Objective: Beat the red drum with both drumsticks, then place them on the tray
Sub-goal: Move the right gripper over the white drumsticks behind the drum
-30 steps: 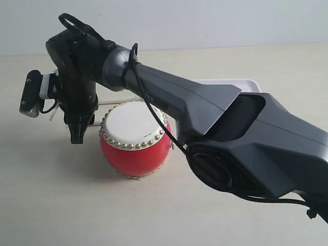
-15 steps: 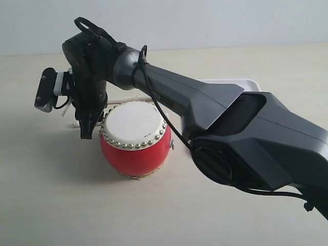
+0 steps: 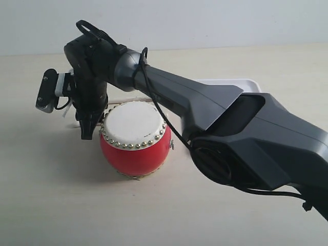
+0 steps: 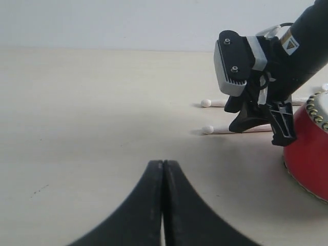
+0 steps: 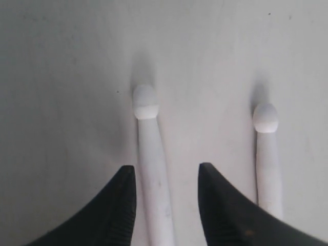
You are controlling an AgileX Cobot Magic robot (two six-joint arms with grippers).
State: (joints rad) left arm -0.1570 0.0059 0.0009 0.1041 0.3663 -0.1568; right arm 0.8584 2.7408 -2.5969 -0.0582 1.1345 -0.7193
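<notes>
The red drum (image 3: 134, 139) stands upright on the table, also showing in the left wrist view as the drum (image 4: 310, 154). Two pale drumsticks lie flat on the table beside it: the nearer drumstick (image 4: 224, 129) and the farther drumstick (image 4: 215, 103). My right gripper (image 5: 166, 171) is open and points down with its fingers on either side of one drumstick (image 5: 152, 174); the other drumstick (image 5: 267, 154) lies just outside it. From outside, the right gripper (image 3: 86, 131) hangs at the drum's left side. My left gripper (image 4: 163, 163) is shut and empty, high over bare table, well short of the sticks.
The white tray (image 3: 247, 82) lies behind the drum, mostly hidden by the right arm (image 3: 205, 107), which crosses the whole scene from the right. The pale table (image 3: 51, 195) stretches to the left and front of the drum.
The right gripper has moved right, toward the drum, and come down a little; over the last half second it barely shifted. The drum has stayed put.
</notes>
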